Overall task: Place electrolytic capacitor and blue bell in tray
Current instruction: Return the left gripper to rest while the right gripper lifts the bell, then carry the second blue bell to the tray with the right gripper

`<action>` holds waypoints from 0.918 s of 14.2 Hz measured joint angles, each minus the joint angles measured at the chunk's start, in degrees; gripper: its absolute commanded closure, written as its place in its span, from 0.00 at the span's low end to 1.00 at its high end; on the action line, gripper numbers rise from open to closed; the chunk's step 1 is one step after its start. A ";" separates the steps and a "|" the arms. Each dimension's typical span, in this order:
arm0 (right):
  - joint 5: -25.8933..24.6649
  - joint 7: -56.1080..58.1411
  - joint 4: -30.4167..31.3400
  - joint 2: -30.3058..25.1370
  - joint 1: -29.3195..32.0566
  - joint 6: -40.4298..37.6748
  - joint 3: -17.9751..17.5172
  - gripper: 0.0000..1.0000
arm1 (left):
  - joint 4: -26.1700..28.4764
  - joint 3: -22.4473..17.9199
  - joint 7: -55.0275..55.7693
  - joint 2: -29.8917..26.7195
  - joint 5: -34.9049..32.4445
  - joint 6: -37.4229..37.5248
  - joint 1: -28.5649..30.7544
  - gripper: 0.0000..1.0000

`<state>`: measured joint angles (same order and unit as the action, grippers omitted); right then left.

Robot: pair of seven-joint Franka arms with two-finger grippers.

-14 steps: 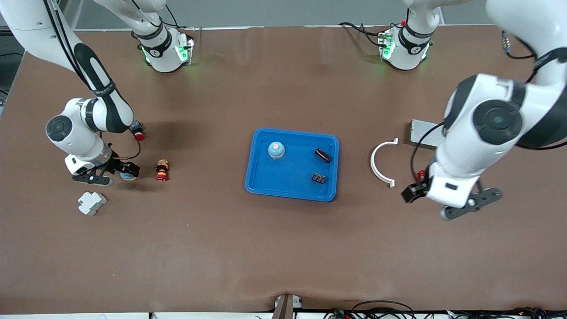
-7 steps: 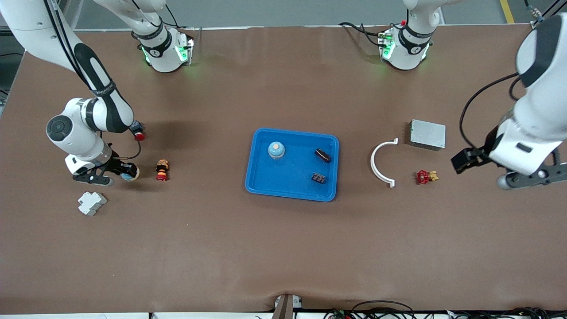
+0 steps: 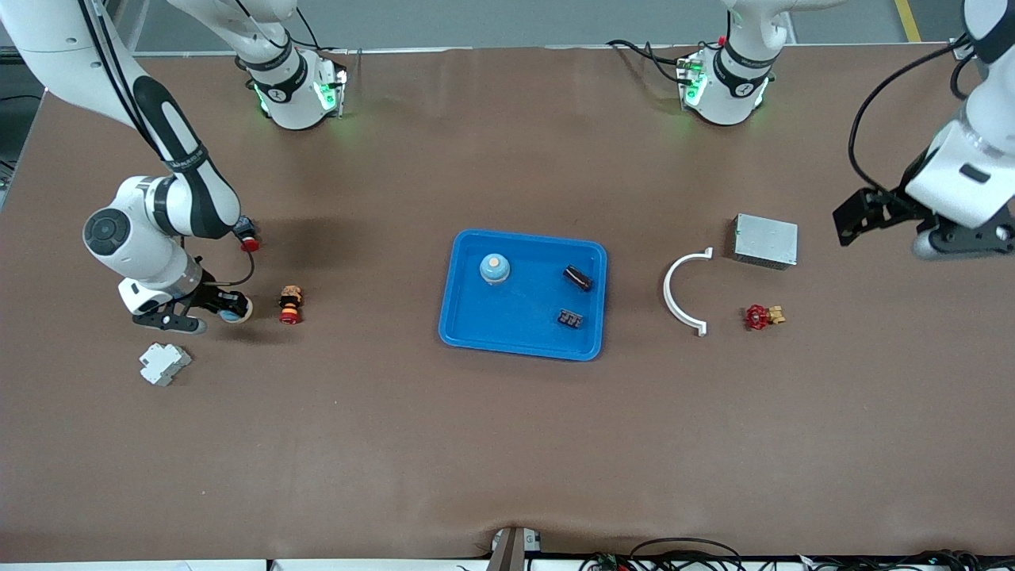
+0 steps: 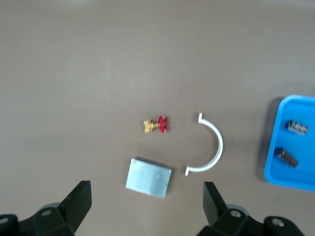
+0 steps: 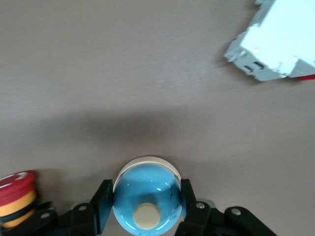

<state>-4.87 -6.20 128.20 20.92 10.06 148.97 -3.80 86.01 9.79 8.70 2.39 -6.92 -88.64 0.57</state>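
The bright blue tray (image 3: pixel 476 333) lies mid-table. In it stand a blue bell (image 3: pixel 493 269) with a cream button and two small dark parts, a black cylinder (image 3: pixel 577 277) and a ribbed block (image 3: pixel 570 319). The tray's edge (image 4: pixel 275 172) shows in the left wrist view. My right gripper (image 3: pixel 228 308) is shut on a second blue bell (image 5: pixel 146 204) low at the table near the right arm's end, its fingers (image 5: pixel 103 206) pressed on both sides. My left gripper (image 3: pixel 955 238) is open and empty, up over the left arm's end; it shows wide open in its wrist view (image 4: pixel 146 199).
A red-and-yellow push button (image 3: pixel 290 305) stands beside the held bell. A white breaker block (image 3: pixel 164 363) lies nearer the camera. A white curved piece (image 3: pixel 676 311), a silver box (image 3: pixel 765 240) and a red valve (image 3: pixel 760 316) lie toward the left arm's end.
My left arm has risen and swung away from the red valve toward the table's end and its base. My right gripper has stayed at the bell and closed on it.
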 measured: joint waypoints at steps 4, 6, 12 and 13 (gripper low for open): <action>1.88 -7.53 -8.65 -4.56 -0.60 -19.09 -5.58 1.00 | 3.82 -3.75 -0.81 -4.92 3.17 2.28 -1.74 0.00; 5.42 -11.57 -12.54 -6.77 -0.77 -26.64 -8.92 1.00 | 5.10 -3.94 -0.81 -6.39 3.47 3.29 -1.73 0.00; 7.44 -36.67 -18.77 -8.37 -1.67 -32.12 -24.82 1.00 | 6.15 -4.19 -0.81 -7.15 4.28 3.49 -1.36 0.00; 7.42 -40.53 -19.28 -8.38 -2.88 -31.78 -26.35 1.00 | 6.21 -4.20 -0.81 -7.15 4.29 3.49 -1.36 0.00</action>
<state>2.55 -46.74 108.91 12.54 7.17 117.19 -30.15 92.22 5.59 7.89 -4.76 -2.63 -85.15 -0.80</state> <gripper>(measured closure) 0.396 0.000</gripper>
